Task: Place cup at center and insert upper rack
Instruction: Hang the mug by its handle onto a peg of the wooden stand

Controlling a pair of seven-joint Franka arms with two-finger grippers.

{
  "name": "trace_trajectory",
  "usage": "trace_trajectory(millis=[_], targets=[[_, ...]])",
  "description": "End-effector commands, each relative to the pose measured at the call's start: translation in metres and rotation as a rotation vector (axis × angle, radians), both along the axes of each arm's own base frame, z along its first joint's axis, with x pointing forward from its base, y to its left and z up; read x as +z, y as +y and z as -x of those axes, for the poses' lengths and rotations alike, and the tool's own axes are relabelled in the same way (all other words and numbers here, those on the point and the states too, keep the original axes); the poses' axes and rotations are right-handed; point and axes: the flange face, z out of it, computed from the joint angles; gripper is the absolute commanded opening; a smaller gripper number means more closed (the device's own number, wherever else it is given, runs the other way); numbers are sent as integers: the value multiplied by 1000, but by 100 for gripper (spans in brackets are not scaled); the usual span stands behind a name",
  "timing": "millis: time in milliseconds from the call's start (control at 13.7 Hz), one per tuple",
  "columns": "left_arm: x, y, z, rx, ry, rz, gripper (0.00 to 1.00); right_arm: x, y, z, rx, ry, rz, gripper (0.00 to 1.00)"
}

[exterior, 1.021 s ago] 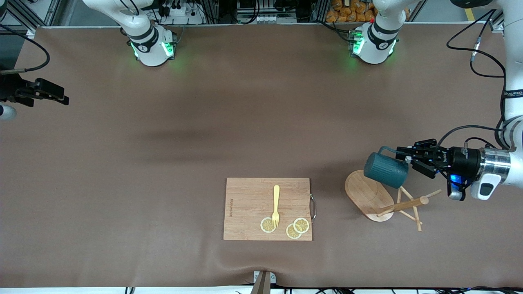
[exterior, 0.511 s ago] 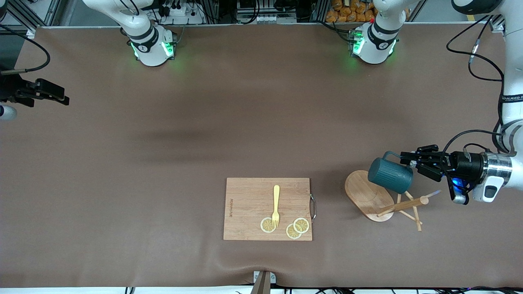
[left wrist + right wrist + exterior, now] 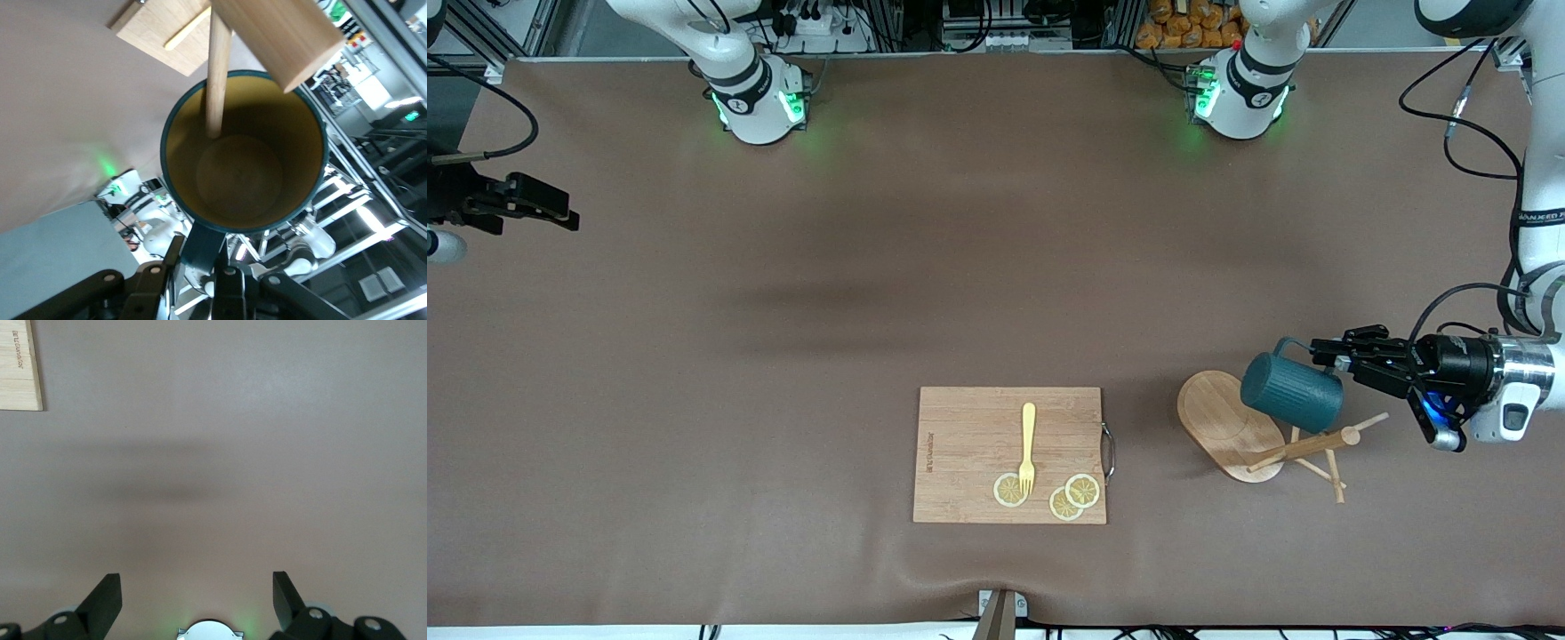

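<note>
**Cup held sideways over the upright rack**

My left gripper (image 3: 1319,348) was clamped on the handle of the cup (image 3: 1291,393), holding it on its side in the air over the upper rack (image 3: 1258,434), which stood upright near the surface's edge at my left arm's end. In my left wrist view a peg (image 3: 217,67) reached into the cup's mouth. My right gripper (image 3: 197,597) waited with fingers wide above bare surface (image 3: 267,453).

Both arms have glossy white segmented casings with black joint bands. Each base (image 3: 758,102) carries green indicator lights. The left arm's wrist (image 3: 1507,373) has a polished metal ring, a black cylindrical module, a blue light and loose black cables.
</note>
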Motion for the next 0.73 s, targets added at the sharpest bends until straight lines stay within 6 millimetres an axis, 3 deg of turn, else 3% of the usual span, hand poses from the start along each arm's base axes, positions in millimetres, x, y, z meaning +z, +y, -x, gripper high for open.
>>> trace_trajectory(millis=[0, 656], targets=[[-7, 3, -5, 23, -9, 75, 0, 5, 5, 2, -5, -10, 1, 100], [-54, 1, -9, 61, 14, 191, 0, 4, 4, 0, -6, -16, 1, 100]])
